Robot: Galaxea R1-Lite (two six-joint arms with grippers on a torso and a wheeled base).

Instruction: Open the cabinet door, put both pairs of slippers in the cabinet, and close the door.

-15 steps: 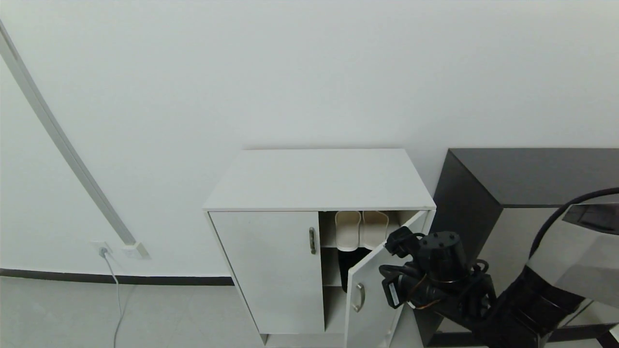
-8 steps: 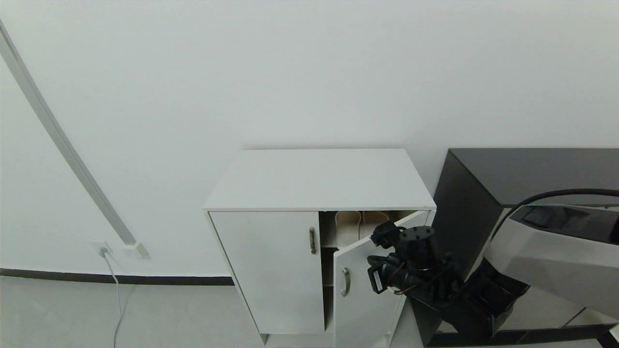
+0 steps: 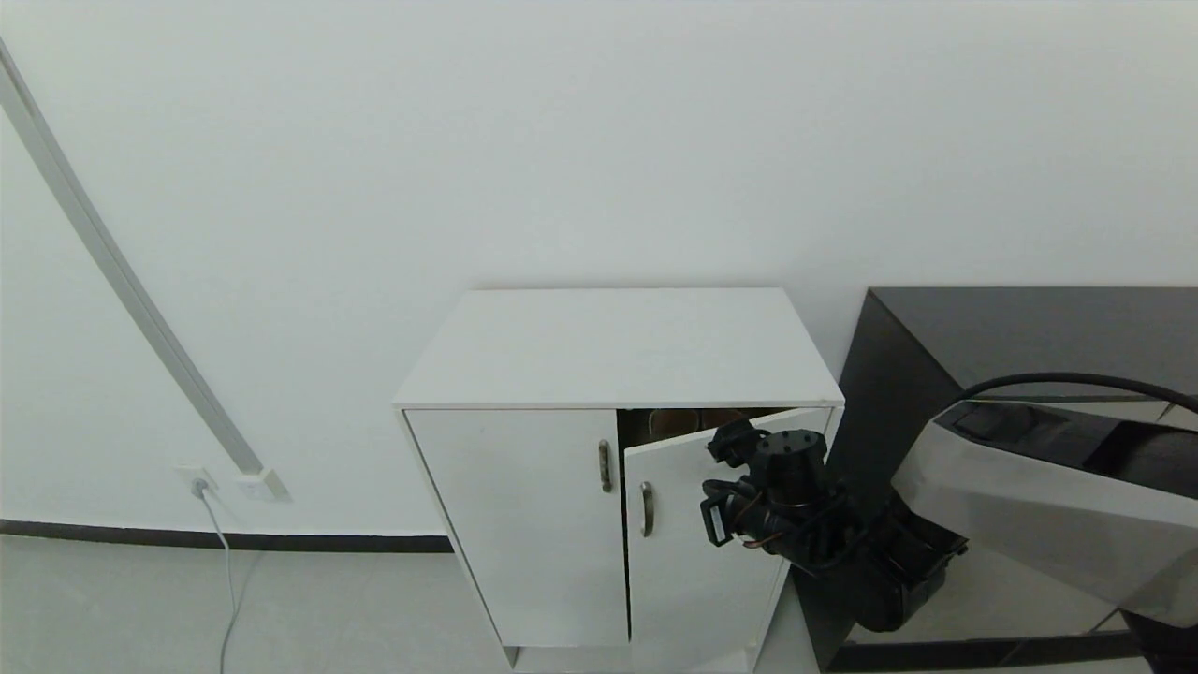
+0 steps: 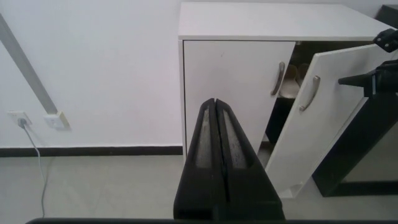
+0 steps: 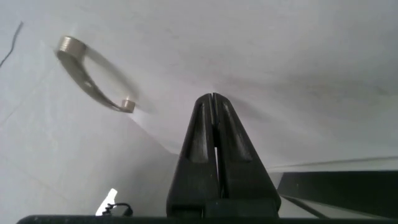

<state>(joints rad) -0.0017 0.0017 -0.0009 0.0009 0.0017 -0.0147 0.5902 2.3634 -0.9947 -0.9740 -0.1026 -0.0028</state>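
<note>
Closing the right door [image 3: 697, 552] is judged to be the step in hand. The cabinet [image 3: 618, 351] stands at 6 o'clock in the head view, backed against the wall. Its left door [image 3: 515, 524] lies flush. The right door is ajar: a dark gap shows along its 12 o'clock edge and a thin one along its 9 o'clock edge, beside the left door.

The right gripper [image 5: 214, 97] enters from 4 o'clock. Its fingers are pressed together and hold nothing. The tip touches the outer face of the right door, at 3 o'clock of the handle [image 3: 646, 508]. Probable reason: a blunt, closed tip pushes a flat panel without snagging, and contact on bare panel keeps clear of the handle.

The left gripper [image 4: 214, 102] is likewise pressed together and empty. It is held well apart from the cabinet, toward 7 o'clock of it, and is judged to be parked outside the door's swing.

Contents: through the gap, the left wrist view shows a pale shape [image 4: 291, 79] on the upper shelf, judged to be slippers. How many pairs are inside cannot be told. If both are, only the final part of the closure is outstanding.
</note>
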